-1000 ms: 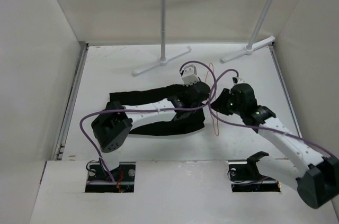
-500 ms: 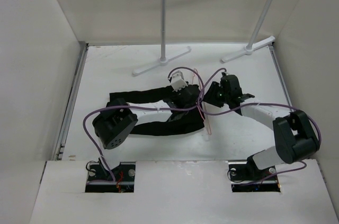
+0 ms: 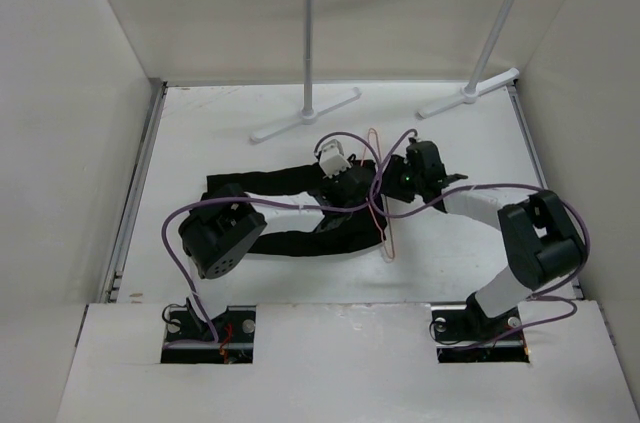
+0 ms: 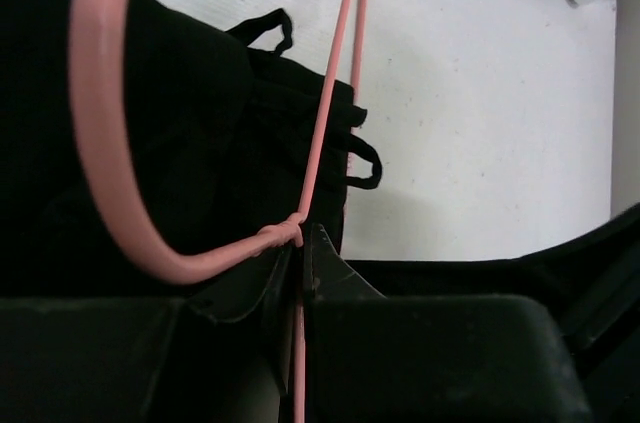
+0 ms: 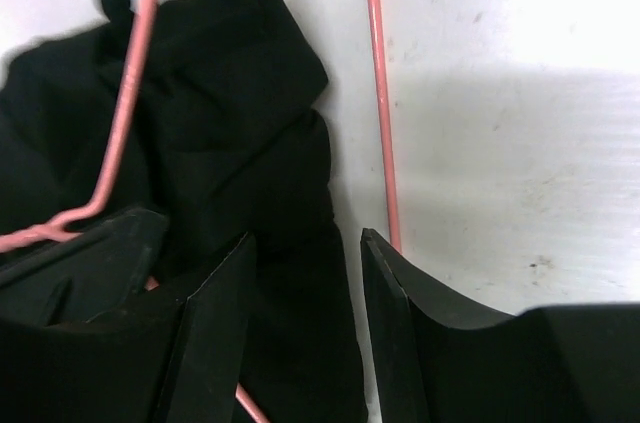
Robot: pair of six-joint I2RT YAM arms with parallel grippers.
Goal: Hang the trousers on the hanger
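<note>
Top external, hanger (image 3: 388, 243) partly hidden, trousers (image 3: 262, 183) partly covered

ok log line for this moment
left gripper: shut on hanger neck | right gripper: open over trousers edge | trousers: lying on table, hanger partly over them

Two-arm set, left arm (image 3: 222, 238) and right arm (image 3: 535, 240): matte black rounded joint housings, white tubular links, looping purple cables (image 3: 167, 243) behind each wrist, white connector block (image 3: 333, 155) atop left wrist, black wedge-shaped fingers (image 5: 215, 323) on right gripper (image 5: 306, 236).
</note>
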